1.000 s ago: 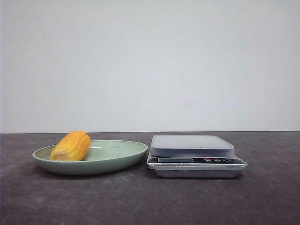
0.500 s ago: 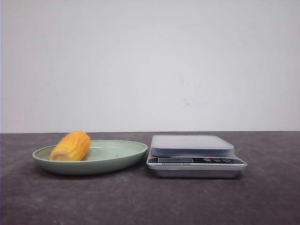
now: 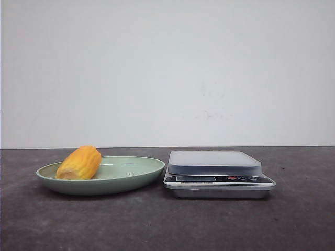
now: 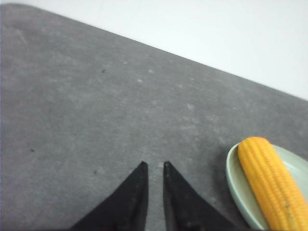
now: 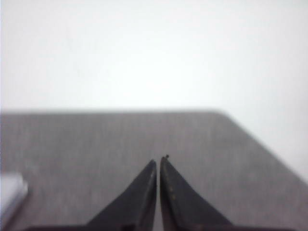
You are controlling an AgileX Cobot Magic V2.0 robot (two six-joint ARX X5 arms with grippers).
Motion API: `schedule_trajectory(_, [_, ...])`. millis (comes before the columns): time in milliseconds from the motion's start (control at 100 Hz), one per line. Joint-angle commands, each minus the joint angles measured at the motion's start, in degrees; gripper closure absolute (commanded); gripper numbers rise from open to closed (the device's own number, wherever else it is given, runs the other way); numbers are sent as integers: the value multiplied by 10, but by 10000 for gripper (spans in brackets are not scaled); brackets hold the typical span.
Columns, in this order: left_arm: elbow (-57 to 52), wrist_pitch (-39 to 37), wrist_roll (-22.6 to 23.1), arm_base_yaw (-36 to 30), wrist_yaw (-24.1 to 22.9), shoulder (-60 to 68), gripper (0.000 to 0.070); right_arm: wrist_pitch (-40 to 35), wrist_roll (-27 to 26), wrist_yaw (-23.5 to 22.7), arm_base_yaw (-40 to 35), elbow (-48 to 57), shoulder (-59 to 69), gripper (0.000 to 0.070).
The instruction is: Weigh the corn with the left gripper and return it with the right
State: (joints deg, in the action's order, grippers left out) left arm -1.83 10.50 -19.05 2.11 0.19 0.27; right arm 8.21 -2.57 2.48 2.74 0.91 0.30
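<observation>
The corn (image 3: 79, 163), a stubby yellow-orange cob, lies on the left part of a pale green dish (image 3: 136, 175) at the left of the table. It also shows in the left wrist view (image 4: 272, 183), lying in the dish (image 4: 238, 185). A silver kitchen scale (image 3: 214, 162) stands just right of the dish, its platform bare. Neither gripper shows in the front view. My left gripper (image 4: 154, 165) hovers over bare table beside the dish, its jaws a narrow gap apart and empty. My right gripper (image 5: 159, 160) is shut and empty over bare table.
The dark grey table (image 3: 167, 225) ends at a white wall behind. A corner of the scale (image 5: 12, 192) shows blurred at the edge of the right wrist view. The table's edge (image 5: 260, 144) runs close beside the right gripper.
</observation>
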Motion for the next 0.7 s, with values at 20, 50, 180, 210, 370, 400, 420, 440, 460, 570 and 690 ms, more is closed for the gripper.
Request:
schedule_trajectory(20, [10,2,-21,0,3,-1,679,22,-74,-1,0,0,-1,694])
schedule_trajectory(50, [10,3,-29,0,3,-1,680,28,-88,-1,0,0,-1,695])
schedule_trajectory(180, [-1,3,-65,0,49,-1,688,30,-134,-1,0,5,-1,695])
schedule_trajectory(210, [-7,3,-71,0,59,0,688,26,-137,-2,0,8,-1,695])
schedule_trajectory(370, [-83,24,-115,0,76,7,687,-48,-155,-32,0,62,0,696])
schedule_trajectory(400, [-108,32,-115,0,76,15,687,-65,-155,-31,-2,75,0,696])
schedule_trajectory(420, [-120,36,-115,0,76,20,687,-76,-155,-31,-2,83,0,696])
schedule_trajectory(440, [-137,42,-114,0,76,27,687,-89,-156,-31,-3,92,0,696])
schedule_trajectory(460, [-155,50,-112,0,76,36,687,-102,-158,-31,-3,101,0,696])
schedule_trajectory(570, [-261,100,-82,0,81,107,687,-172,-174,-33,-3,153,30,696])
schedule_trajectory(690, [-371,148,-32,0,106,194,687,-214,-176,-55,-3,208,81,542])
